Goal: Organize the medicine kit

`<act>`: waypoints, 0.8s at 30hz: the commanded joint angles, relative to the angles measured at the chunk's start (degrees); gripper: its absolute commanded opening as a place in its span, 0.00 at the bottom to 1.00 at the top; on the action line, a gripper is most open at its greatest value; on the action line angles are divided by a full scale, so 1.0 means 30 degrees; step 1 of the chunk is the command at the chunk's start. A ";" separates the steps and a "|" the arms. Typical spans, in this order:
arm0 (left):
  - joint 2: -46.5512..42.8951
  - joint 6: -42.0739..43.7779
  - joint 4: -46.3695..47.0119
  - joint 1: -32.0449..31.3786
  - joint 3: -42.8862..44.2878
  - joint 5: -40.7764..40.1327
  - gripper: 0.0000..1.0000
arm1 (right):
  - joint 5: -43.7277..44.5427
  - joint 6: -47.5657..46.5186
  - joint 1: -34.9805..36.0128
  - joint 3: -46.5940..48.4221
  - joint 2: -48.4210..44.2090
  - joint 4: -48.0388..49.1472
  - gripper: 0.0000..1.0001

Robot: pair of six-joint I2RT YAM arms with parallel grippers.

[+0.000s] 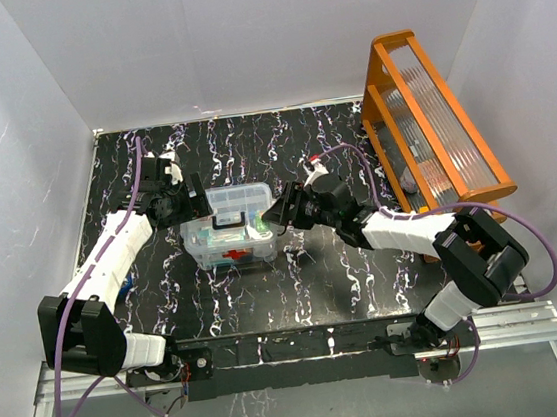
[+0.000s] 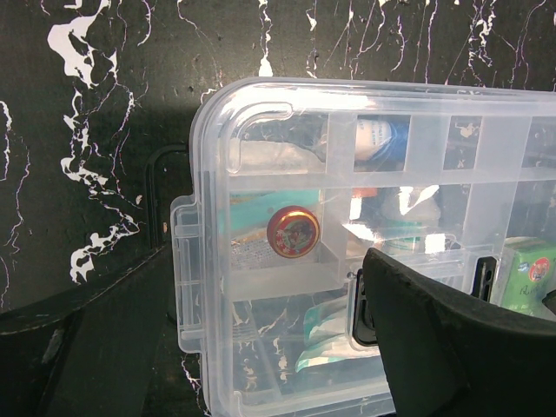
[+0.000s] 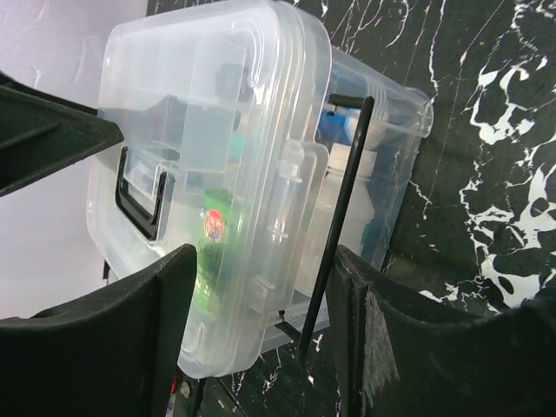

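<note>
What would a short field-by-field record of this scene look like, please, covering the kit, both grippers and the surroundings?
medicine kit: upright, mid-table
lid: on the box, black handle on top
seen through lid: red round tin, green packet
left gripper: open, at the kit's left end
right gripper: open, at the kit's right end
orange rack: far right, apart from the kit

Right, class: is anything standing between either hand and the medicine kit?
Nothing visible. The left hand is at the left end of the lidded medicine kit and the right hand at its right end, each open with part of the box between its fingers. The orange rack stands apart, far right.
</note>
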 commanded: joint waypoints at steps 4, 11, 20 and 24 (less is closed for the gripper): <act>0.0609 0.0280 -0.1206 -0.0159 -0.0092 0.0016 0.85 | 0.3565 -0.1614 0.1011 0.3171 -0.0179 -0.5066 0.59; 0.0812 0.0280 -0.1180 -0.0173 -0.0035 0.0085 0.85 | 0.6834 -0.2268 0.2292 0.5718 0.0627 -0.8656 0.61; 0.0814 0.0247 -0.1106 -0.0162 -0.0194 0.0191 0.84 | 0.9705 -0.2632 0.3229 0.7964 0.1471 -1.1721 0.55; 0.0809 0.0247 -0.1065 -0.0181 -0.0195 0.0221 0.84 | 1.0256 -0.2763 0.3481 0.8376 0.1716 -1.2201 0.54</act>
